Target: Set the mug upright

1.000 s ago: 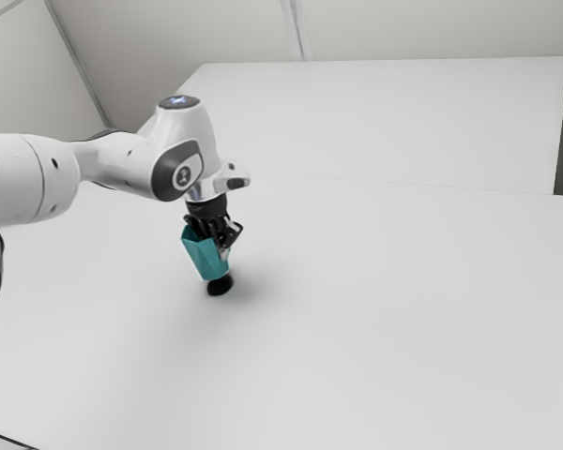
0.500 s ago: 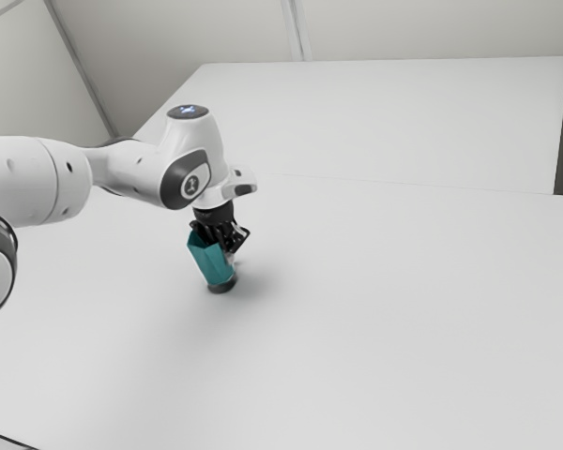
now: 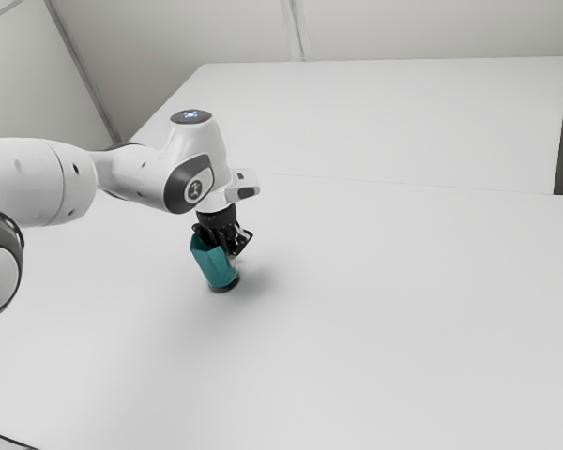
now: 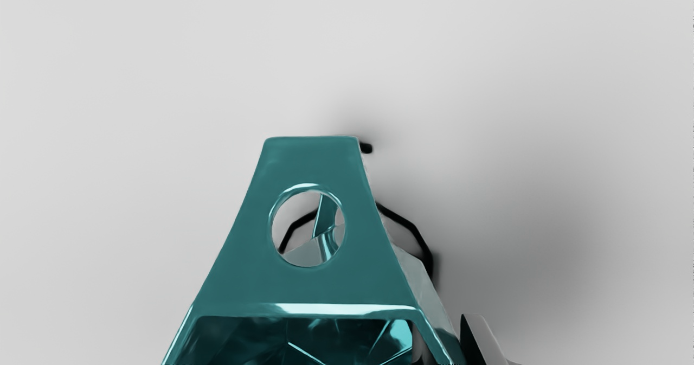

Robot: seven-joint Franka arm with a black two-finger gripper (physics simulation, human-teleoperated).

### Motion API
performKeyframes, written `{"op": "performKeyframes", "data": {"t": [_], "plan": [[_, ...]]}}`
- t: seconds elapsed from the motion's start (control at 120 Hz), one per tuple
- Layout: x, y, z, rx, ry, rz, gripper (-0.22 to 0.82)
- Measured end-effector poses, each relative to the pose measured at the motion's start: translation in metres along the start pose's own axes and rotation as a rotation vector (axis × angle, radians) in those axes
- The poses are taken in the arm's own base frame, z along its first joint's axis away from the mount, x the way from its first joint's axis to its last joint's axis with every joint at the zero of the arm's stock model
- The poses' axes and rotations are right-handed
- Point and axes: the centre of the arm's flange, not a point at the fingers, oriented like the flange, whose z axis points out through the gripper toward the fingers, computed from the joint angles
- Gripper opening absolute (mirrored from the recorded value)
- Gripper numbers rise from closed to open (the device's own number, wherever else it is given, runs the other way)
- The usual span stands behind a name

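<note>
Teal mug (image 3: 217,268), seemingly tilted, amid broad table (image 3: 385,309)

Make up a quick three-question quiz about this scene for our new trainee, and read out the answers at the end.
1. Multiple choice: which part of the mug is the gripper at? A) its base; B) its upper part; C) neither, it is well away from the mug.
2. True or false: the mug's mouth faces down.
3. Fill in the blank: the mug's flat panel has a ____ hole through it.

Key: 1 B; 2 false; 3 round.
</note>
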Motion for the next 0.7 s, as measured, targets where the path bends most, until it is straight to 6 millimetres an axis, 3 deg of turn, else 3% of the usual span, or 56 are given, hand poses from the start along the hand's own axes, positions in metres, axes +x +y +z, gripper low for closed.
{"op": "performKeyframes", "data": {"t": [0.25, 0.433, 0.592, 0.7], "plan": [[0.0, 0.001, 0.001, -0.01, 0.002, 0.002, 0.3], [0.0, 0.004, -0.012, -0.012, 0.021, 0.01, 0.48], [0.001, 0.014, -0.075, -0.023, 0.097, 0.028, 0.54], [-0.011, 0.012, -0.121, -0.035, 0.136, 0.024, 0.57]]}}
